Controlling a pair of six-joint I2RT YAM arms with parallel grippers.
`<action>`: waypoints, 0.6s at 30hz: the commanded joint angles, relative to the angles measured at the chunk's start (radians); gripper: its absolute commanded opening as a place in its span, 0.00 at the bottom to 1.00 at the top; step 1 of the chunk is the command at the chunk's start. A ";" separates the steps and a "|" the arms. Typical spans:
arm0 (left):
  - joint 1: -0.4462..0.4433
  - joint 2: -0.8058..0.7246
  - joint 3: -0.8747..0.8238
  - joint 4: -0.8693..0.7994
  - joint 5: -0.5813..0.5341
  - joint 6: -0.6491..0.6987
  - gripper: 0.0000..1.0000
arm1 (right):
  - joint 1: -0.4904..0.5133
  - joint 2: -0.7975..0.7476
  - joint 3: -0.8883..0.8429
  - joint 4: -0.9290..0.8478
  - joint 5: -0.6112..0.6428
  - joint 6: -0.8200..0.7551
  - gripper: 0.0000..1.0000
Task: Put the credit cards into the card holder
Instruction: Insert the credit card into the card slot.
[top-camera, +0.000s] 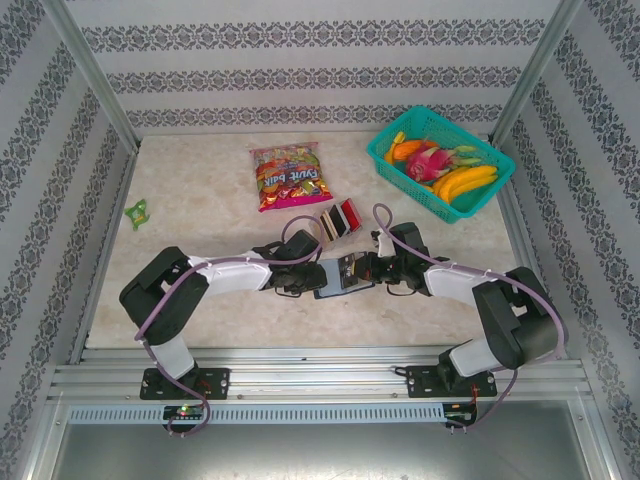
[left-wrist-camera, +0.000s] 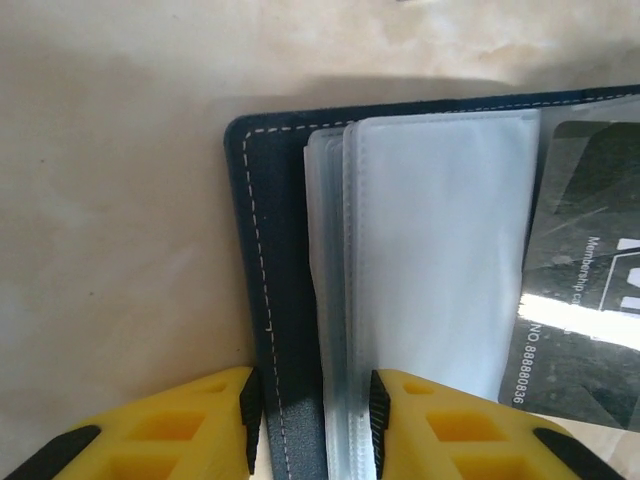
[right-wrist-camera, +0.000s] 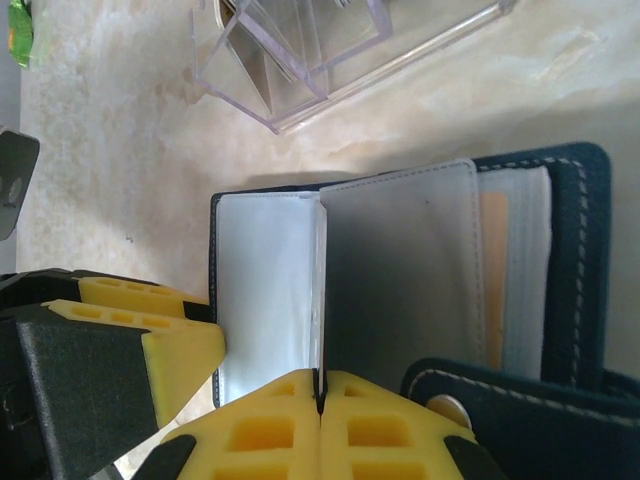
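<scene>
One card holder (left-wrist-camera: 262, 200) is lying open, one black credit card (left-wrist-camera: 585, 300) resting on it. The left gripper (left-wrist-camera: 312, 412) is standing parted astride its stitched edge, and the right gripper (right-wrist-camera: 321, 395) is pinching one sleeve of it.

One card holder (left-wrist-camera: 245, 260), one black card (left-wrist-camera: 590, 290), one clear box (right-wrist-camera: 262, 88), one snack bag (top-camera: 290, 177), one teal basket (top-camera: 403, 186)

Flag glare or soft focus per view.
Left wrist: glare band crosses the dark printed plastic card, hiding some print; yellow fingers slightly soft. Right wrist: navy stitched leather-like card holder sharp, no glare. Top external: even, diffuse light.
</scene>
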 joint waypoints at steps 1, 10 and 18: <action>-0.007 0.030 0.029 -0.010 0.019 0.007 0.36 | 0.006 0.026 -0.023 0.044 -0.037 0.007 0.00; -0.007 0.049 0.046 -0.028 0.011 0.018 0.31 | 0.013 0.066 -0.040 0.112 -0.096 0.073 0.00; -0.007 0.045 0.049 -0.046 -0.009 0.020 0.31 | 0.006 0.064 -0.045 0.083 -0.095 0.083 0.00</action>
